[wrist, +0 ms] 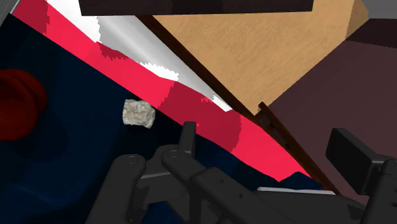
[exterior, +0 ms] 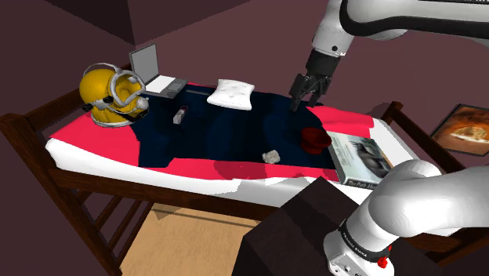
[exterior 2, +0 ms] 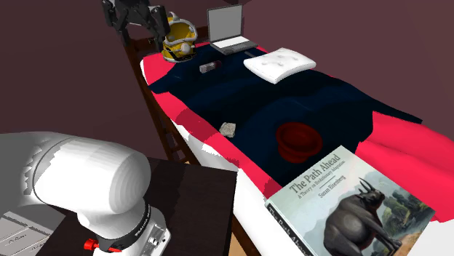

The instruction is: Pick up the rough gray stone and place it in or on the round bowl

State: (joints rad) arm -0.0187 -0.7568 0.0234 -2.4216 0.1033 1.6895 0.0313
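Observation:
The rough, pale grey stone (exterior: 271, 155) (exterior 2: 229, 129) (wrist: 139, 114) lies on the dark blue blanket near the bed's front edge. A round, dark red bowl (exterior: 315, 139) (exterior 2: 297, 138) (wrist: 16, 102) sits on the blanket a short way from it, towards the shoulder view's right. My black gripper (exterior: 306, 102) (exterior 2: 138, 22) (wrist: 267, 137) hangs high above the bed, roughly over the bowl in the shoulder view. Its fingers stand apart with nothing between them, well clear of both stone and bowl.
Also on the bed are a yellow helmet (exterior: 110, 94), an open laptop (exterior: 153, 72), a white pillow (exterior: 231, 92), a small grey object (exterior: 179, 116) and a large book (exterior: 359, 157). A wooden frame (exterior: 31, 129) rims the bed. My dark stand (exterior: 306, 227) is in front.

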